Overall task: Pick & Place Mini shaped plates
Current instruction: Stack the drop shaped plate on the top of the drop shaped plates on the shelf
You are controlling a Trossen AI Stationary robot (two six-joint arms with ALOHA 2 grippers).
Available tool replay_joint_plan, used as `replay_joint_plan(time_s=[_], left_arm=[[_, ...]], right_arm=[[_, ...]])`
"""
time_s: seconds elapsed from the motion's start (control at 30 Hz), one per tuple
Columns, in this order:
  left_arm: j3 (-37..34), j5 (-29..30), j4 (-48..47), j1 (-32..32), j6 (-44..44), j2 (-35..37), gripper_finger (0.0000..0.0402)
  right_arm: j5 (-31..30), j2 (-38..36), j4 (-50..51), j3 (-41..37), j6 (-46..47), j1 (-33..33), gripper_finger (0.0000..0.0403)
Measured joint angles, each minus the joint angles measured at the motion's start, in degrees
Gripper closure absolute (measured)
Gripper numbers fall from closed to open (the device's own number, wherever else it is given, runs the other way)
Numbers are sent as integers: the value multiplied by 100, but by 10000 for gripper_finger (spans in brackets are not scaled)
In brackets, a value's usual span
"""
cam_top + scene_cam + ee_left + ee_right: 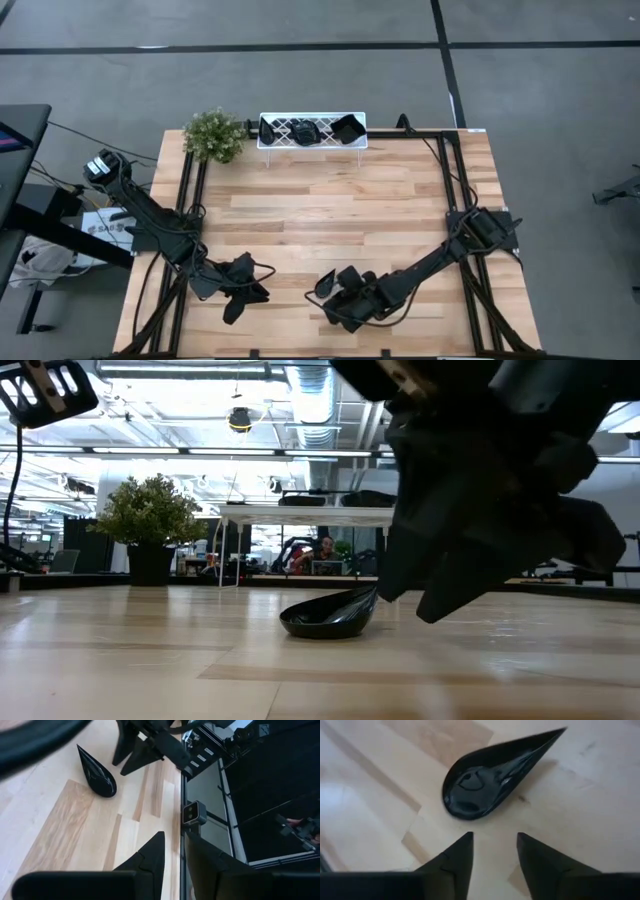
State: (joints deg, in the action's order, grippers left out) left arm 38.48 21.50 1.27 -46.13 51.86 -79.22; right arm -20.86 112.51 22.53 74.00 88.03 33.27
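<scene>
Worktop holds one black teardrop plate, lying just past the right hand. That hand is open and holds nothing. The left hand is open and empty too.

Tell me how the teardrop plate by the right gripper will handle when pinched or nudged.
The teardrop plate looks glossy, so the fingers may slip on it. In the low view it rests on a rounded underside, so a nudge would probably rock or spin it. It seems rigid and thin-walled, likely light.
</scene>
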Motion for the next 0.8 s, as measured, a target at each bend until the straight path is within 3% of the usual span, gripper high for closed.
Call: replay_joint_plan(time_s=[0.2, 0.33, 0.53, 0.8], left_arm=[[0, 96, 25, -2, 68, 0, 325], [0, 191, 31, -1, 81, 0, 325], [0, 246, 55, -1, 110, 0, 325], [0, 246, 58, -2, 109, 0, 325]], right_arm=[[-9, 0, 204, 0, 57, -184, 198], [-9, 0, 194, 0, 58, -352, 180], [11, 0, 188, 0, 58, -571, 192], [151, 0, 185, 0, 58, -682, 243]])
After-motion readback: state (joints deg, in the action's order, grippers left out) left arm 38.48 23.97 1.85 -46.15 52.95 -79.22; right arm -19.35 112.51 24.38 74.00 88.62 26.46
